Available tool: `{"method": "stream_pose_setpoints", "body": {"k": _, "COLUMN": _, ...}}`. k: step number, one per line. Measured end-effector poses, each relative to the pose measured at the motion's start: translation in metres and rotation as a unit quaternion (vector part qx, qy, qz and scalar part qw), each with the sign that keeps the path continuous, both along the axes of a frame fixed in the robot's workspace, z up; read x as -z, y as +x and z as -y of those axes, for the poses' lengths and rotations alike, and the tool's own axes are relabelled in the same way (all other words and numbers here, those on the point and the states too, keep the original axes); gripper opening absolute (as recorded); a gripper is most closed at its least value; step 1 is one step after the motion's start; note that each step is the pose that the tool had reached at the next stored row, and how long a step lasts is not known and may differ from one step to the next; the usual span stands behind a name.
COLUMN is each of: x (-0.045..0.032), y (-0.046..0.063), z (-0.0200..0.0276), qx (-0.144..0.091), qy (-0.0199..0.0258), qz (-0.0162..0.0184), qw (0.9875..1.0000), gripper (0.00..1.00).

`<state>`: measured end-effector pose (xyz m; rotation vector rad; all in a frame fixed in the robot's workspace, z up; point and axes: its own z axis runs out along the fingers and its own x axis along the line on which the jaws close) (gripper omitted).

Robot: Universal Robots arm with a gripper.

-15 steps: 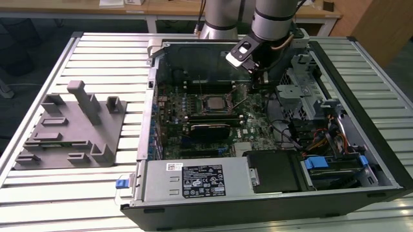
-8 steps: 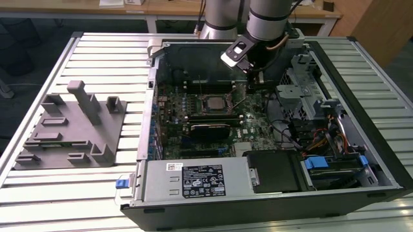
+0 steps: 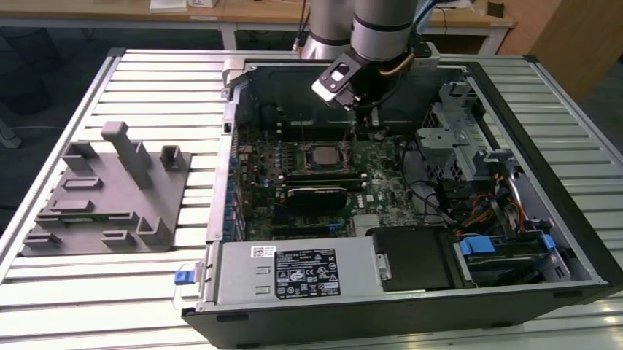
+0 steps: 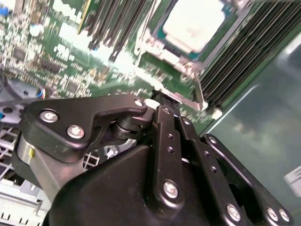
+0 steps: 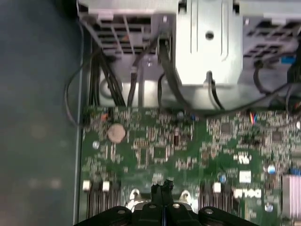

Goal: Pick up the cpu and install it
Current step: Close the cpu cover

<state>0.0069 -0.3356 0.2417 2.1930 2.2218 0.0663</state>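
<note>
- Reaching down near-vertical with the arm (image 3: pixel 380 29) from the far side into the open computer case (image 3: pixel 545 240).
- Hovering the gripper (image 3: pixel 362 130) low over the green motherboard (image 3: pixel 384 171), close to the board surface; cannot tell from the exterior view whether touching.
- Fingers (image 5: pixel 157 195) pressed together tip to tip in the first wrist view, no gap, nothing seen clamped between them.
- Same look in the second wrist view: black linkage folded in, tips meeting just above the board.
- cpu (image 3: pixel 322 155) lying flat in the socket (image 4: pixel 194 77), pale metal top facing up.
- In the exterior view, sitting nearer the camera than the fingertips and toward the exterior view's left; near the gripper but apart, no contact.
- In the second wrist view, cpu (image 4: pixel 193 23) seen beyond the fingertips, with the socket's metal frame edge between the two.
- Memory slots (image 4: pixel 240 52) running alongside the socket.
- Round coin cell (image 5: pixel 116 133) on the board ahead of the tips in the first wrist view, metal drive cage (image 5: pixel 209 42) and black cables beyond it.
- Grey fixture (image 3: pixel 107 189) on the slatted table (image 3: pixel 146 306), outside the case on the exterior view's left, well apart from the gripper.
</note>
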Motion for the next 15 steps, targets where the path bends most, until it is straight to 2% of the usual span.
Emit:
{"method": "stream_pose_setpoints", "body": {"k": 5, "x": 0.0000, "y": -0.018, "z": -0.0001, "qx": 0.001, "qy": 0.0033, "qz": 0.0015, "qw": 1.0000, "gripper": 0.11}}
{"method": "stream_pose_setpoints", "body": {"k": 11, "x": 0.0000, "y": -0.019, "z": 0.0000, "qx": 0.001, "qy": 0.0033, "qz": 0.0014, "qw": 1.0000, "gripper": 0.11}}
{"method": "stream_pose_setpoints", "body": {"k": 12, "x": 0.0003, "y": -0.019, "z": 0.0000, "qx": 0.001, "qy": 0.0033, "qz": -0.0027, "qw": 1.0000, "gripper": 0.11}}
{"method": "stream_pose_setpoints", "body": {"k": 13, "x": 0.0005, "y": -0.018, "z": 0.0000, "qx": 0.001, "qy": 0.0028, "qz": -0.0099, "qw": 0.9999, "gripper": 0.11}}
{"method": "stream_pose_setpoints", "body": {"k": 14, "x": 0.0008, "y": -0.018, "z": 0.0000, "qx": 0.001, "qy": 0.0023, "qz": -0.0155, "qw": 0.9999, "gripper": 0.11}}
{"method": "stream_pose_setpoints", "body": {"k": 15, "x": 0.0008, "y": -0.018, "z": 0.0000, "qx": 0.001, "qy": 0.0020, "qz": -0.0184, "qw": 0.9998, "gripper": 0.11}}
